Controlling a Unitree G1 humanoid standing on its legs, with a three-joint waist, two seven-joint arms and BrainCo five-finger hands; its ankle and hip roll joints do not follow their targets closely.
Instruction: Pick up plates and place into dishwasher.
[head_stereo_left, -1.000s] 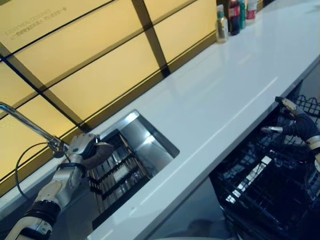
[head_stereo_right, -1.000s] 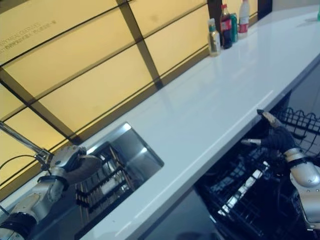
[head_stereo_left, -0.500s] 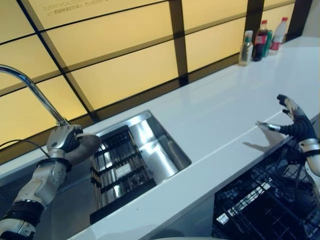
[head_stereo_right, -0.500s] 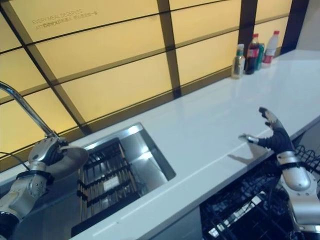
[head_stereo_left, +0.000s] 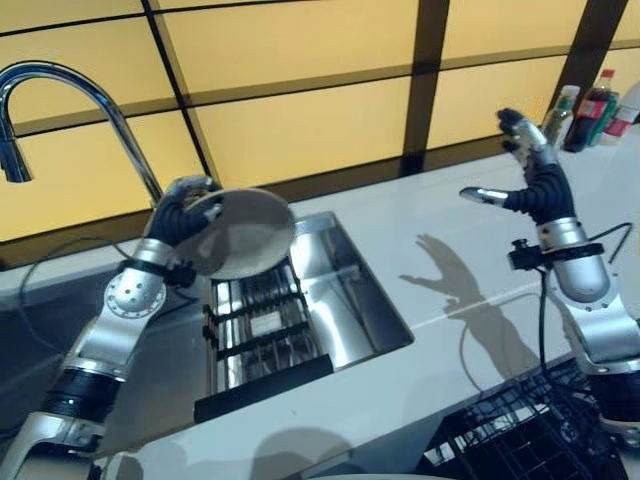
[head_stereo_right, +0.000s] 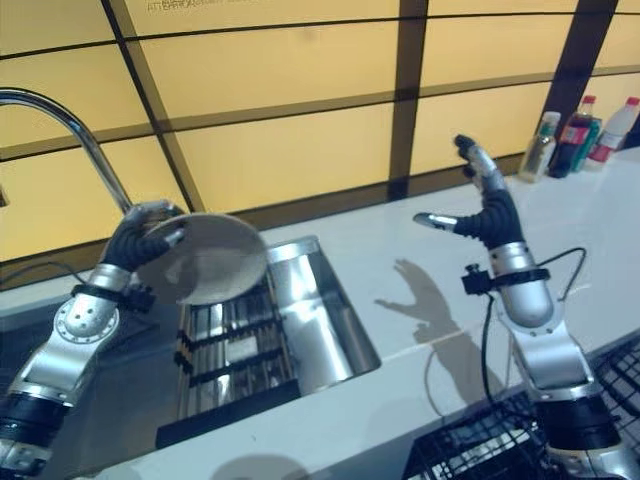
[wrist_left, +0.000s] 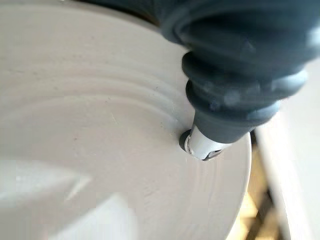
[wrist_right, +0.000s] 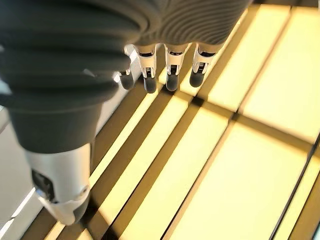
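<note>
Left eye view: left hand (head_stereo_left: 178, 212) grips round matte plate (head_stereo_left: 243, 235); right hand (head_stereo_left: 530, 180) spread, empty.

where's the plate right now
The plate is gripped in the left hand, held tilted above the sink, just right of the tap.

pale grey plate (head_stereo_left: 243, 233), yellow wall panels (head_stereo_left: 300, 130), dark-striped

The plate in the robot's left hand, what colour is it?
The plate is plain off-white, with no pattern. The left wrist view shows it best.
</note>
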